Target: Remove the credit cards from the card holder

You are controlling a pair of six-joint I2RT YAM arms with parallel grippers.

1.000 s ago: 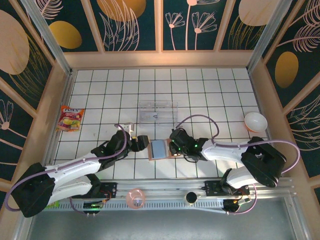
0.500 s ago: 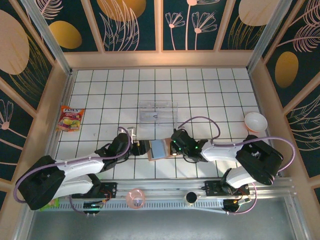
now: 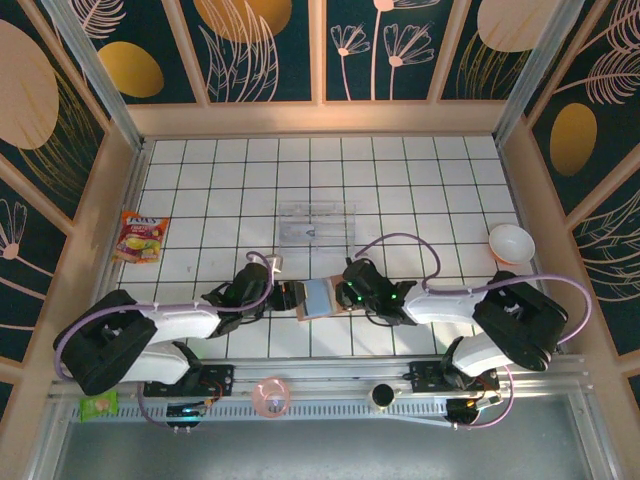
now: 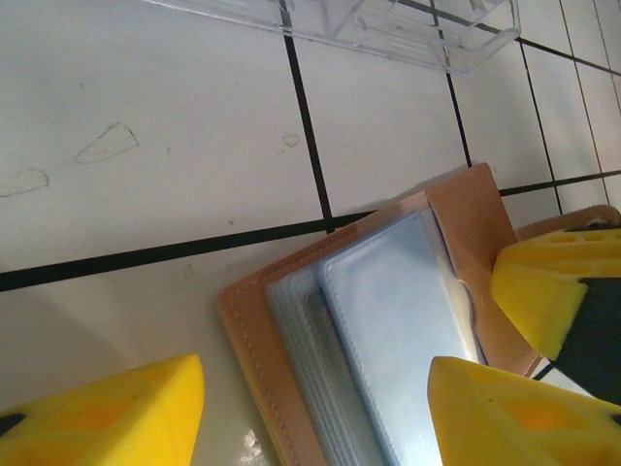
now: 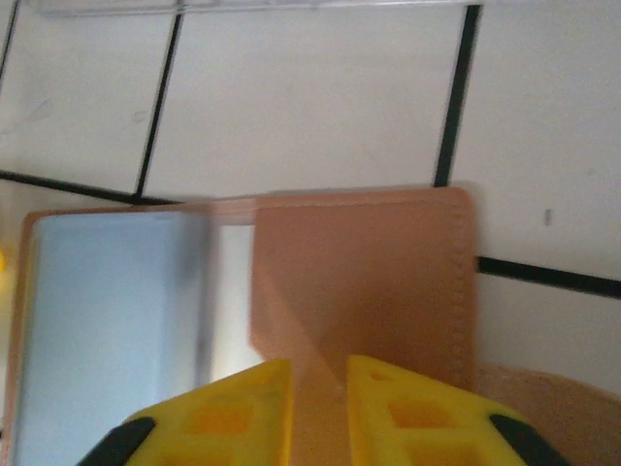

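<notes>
The card holder (image 3: 318, 298) lies open on the tiles, tan leather around grey-blue plastic sleeves (image 4: 398, 320). My left gripper (image 3: 286, 296) is open and straddles the holder's left half: one fingertip (image 4: 107, 417) over bare tile, the other (image 4: 524, 413) over the sleeves. My right gripper (image 3: 345, 297) is at the holder's right side. Its fingertips (image 5: 233, 413) stand close together with the tan flap (image 5: 364, 282) rising between them. The credit cards are hidden; only a pale strip (image 5: 231, 301) shows between sleeves and flap.
A clear plastic tray (image 3: 316, 222) sits just beyond the holder. A red-yellow snack packet (image 3: 140, 236) lies at the far left and a white bowl (image 3: 511, 243) at the right. A pink dish (image 3: 271, 395) rests on the front rail.
My left gripper has slid right, up to the holder's left edge, with the arm lying lower. The right gripper stays at the holder's right side.
</notes>
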